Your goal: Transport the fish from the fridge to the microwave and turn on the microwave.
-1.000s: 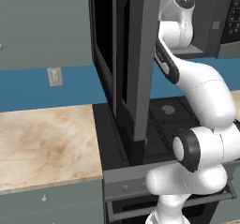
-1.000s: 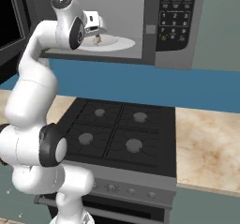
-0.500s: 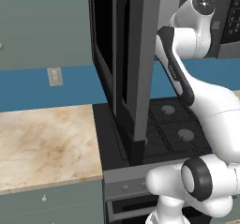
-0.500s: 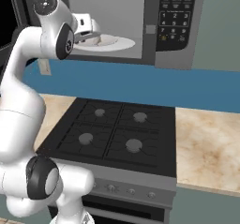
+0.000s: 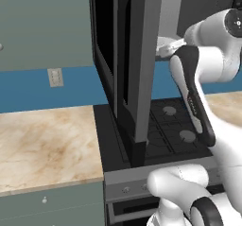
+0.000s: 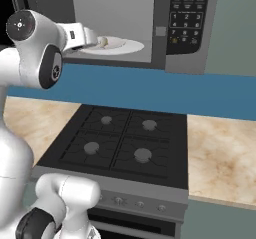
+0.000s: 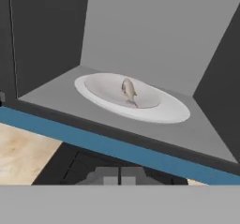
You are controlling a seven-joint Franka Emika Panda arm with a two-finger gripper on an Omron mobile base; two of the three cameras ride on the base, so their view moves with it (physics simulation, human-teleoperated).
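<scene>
Fish (image 7: 129, 91) seemingly upright on microwave (image 6: 192, 20) turntable (image 7: 159, 110)

stove (image 6: 120, 143): black, four burners, knobs along front | countertop (image 5: 47, 144): beige marble, either side | backsplash (image 6: 150, 90): blue | outlet (image 5: 55, 77): wall-mounted

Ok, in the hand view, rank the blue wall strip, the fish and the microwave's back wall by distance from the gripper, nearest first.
From the shut gripper at the bottom of the view:
1. Fish, on the white turntable, mid-cavity.
2. Back wall, behind the turntable.
3. Blue wall strip, behind and below the microwave.
</scene>
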